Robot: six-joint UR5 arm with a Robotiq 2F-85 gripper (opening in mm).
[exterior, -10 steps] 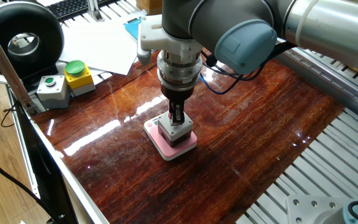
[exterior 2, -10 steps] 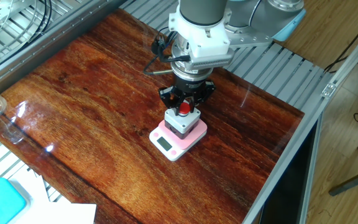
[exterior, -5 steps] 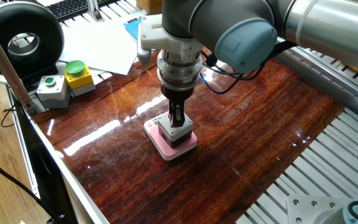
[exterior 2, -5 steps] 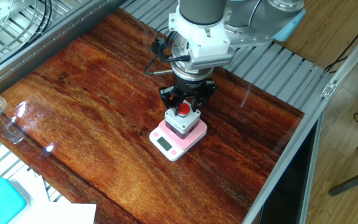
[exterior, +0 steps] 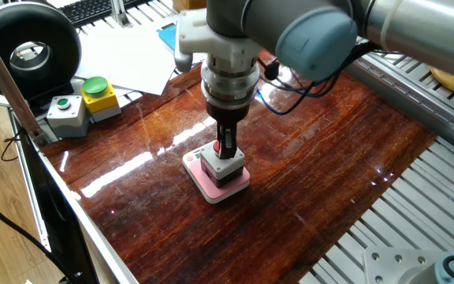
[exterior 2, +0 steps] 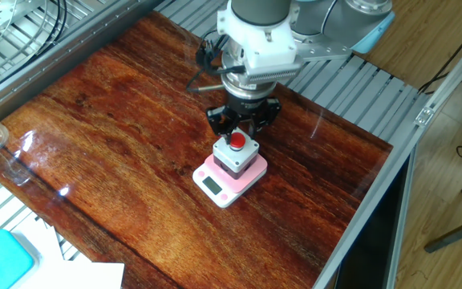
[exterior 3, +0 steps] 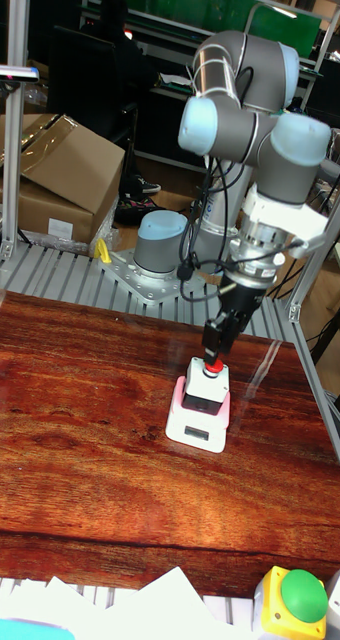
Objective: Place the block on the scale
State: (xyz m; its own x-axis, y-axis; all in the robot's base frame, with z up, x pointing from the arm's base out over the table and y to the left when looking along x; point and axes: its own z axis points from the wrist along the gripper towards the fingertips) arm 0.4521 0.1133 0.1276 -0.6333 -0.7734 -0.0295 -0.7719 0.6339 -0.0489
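Block (exterior 2: 236, 154) sits squarely on scale (exterior 2: 229, 178); gripper (exterior 2: 242, 127), fingers spread and clear above it, should lift straight up to avoid nudging.

Block (exterior 2: 235, 155) on scale (exterior 2: 229, 179), end effector (exterior 2: 243, 130) just above
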